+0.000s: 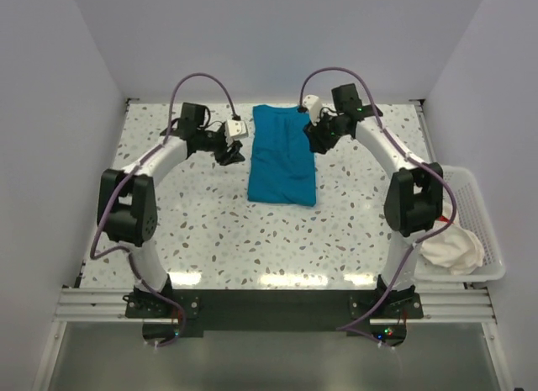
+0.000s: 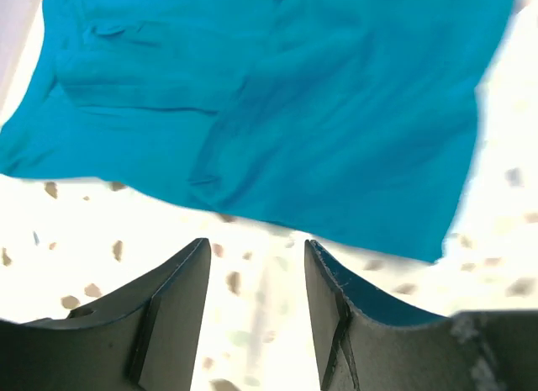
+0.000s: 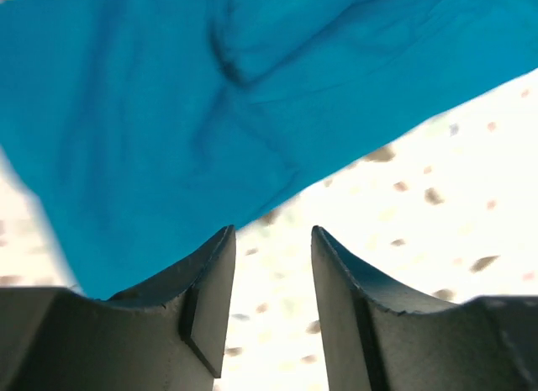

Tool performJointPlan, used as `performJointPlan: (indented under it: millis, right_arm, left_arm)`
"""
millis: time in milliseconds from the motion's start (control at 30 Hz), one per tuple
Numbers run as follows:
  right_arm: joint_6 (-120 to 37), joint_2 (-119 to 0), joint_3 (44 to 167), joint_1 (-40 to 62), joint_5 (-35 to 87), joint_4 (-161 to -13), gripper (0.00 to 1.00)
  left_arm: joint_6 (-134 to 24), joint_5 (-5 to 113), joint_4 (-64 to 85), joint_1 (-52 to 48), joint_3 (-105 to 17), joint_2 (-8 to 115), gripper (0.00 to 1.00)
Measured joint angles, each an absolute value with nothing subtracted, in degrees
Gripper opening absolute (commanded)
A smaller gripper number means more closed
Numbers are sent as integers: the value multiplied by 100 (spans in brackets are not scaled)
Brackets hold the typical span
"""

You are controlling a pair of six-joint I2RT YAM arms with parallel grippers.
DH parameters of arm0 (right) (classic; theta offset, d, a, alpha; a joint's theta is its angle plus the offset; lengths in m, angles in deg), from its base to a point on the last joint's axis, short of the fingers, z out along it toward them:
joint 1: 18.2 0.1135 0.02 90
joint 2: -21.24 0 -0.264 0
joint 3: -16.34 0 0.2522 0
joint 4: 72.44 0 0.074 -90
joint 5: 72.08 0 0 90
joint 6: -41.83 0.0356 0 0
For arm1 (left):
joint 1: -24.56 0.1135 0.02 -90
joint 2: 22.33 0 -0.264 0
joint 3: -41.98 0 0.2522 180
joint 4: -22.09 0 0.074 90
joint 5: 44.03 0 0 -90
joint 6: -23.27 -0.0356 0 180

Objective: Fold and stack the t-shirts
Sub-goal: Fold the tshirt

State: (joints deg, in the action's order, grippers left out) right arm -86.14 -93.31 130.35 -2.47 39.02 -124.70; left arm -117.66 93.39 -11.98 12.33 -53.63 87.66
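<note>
In basket (image 1: pixel 493 233), white shirt (image 1: pixel 456 249) partly behind right arm (image 1: pixel 412 199); left hand (image 2: pixel 256 250), right hand (image 3: pixel 271 236) released beside teal shirt (image 1: pixel 283 164).

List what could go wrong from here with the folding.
1. The left fingers and right fingers stand open at opposite edges of the folded teal shirt; pinching only the top layer could undo the fold.
2. The white shirt lies crumpled in the basket, close beside the right arm: possibly an awkward reach.

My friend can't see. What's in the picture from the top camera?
A teal-blue t-shirt lies folded on a speckled table between the left gripper and the right gripper. A white shirt sits bunched in a basket at the right.
</note>
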Motion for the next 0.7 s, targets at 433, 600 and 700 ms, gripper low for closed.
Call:
performJointPlan:
  millis: [433,600,700]
  right_arm:
    - [-5915,-8721,11383,-262,4929,-13620,48]
    - [-5681,-9136,11225,-262,4855,-13563,48]
    - [-5648,-9282,11140,-262,4855,-13531,48]
  left_arm:
    - [-8875,9567,-1653,1229,-3822,8266,63]
    - [-8556,9560,-1594,1229,-3754,8500,63]
    - [-8392,9604,-1469,1229,-3754,8607,62]
